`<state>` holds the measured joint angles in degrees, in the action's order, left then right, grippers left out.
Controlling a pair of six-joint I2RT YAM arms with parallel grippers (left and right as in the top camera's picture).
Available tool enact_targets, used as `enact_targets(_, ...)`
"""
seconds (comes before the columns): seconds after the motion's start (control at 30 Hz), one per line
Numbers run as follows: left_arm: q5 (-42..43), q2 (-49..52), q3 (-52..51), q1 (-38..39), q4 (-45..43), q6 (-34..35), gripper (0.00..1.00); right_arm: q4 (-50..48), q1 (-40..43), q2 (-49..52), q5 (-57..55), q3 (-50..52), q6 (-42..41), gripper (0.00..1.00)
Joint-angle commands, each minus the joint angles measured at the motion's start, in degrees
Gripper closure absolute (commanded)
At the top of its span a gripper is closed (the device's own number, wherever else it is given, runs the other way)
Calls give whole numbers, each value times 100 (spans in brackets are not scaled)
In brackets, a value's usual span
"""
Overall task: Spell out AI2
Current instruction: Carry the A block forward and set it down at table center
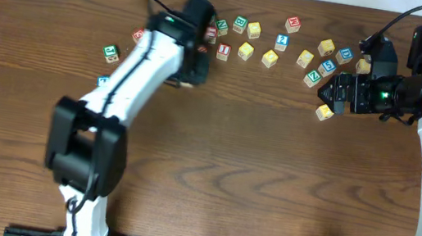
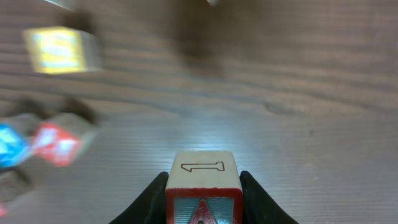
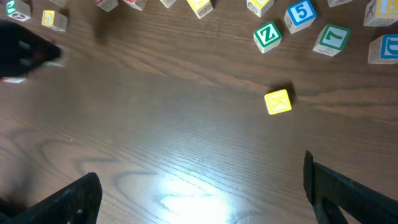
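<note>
Red-edged wooden cube marked 1 (image 2: 203, 169) sits clamped in the left end effector (image 2: 203, 190); right end effector (image 3: 200, 196) gapes wide, small yellow wooden cube (image 3: 277, 101) ahead on the tabletop (image 3: 155, 124).

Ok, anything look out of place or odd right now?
Nothing spilled or damaged. One yellow block sits alone, apart from the loose row of blocks, turned slightly askew. The left tool grips a block marked 1 squarely.

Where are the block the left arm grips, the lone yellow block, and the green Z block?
held block (image 2: 204, 177), left wrist view, on its top face.
lone yellow block (image 3: 277, 102), right wrist view, on its top face.
green Z block (image 3: 267, 35), right wrist view, on the letter.
</note>
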<state>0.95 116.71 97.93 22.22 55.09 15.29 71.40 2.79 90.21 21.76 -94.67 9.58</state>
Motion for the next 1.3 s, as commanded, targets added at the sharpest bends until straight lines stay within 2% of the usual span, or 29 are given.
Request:
enact_targets(0.0,-7,356,9,232,-7,136,71,22,52,-9,-48,-90,79,1)
enact_targets(0.23,-9,796,9,564,-256,133,71,20,50,-9,-46,-90,79,1)
enact_targets(0.57,-11,846,4,616,-863,133,71,70,52,-9,-48,-90,79,1)
enact_targets(1.27,-52,848,-66,675,-931,389,71,129,55,-9,-85,-90,79,1)
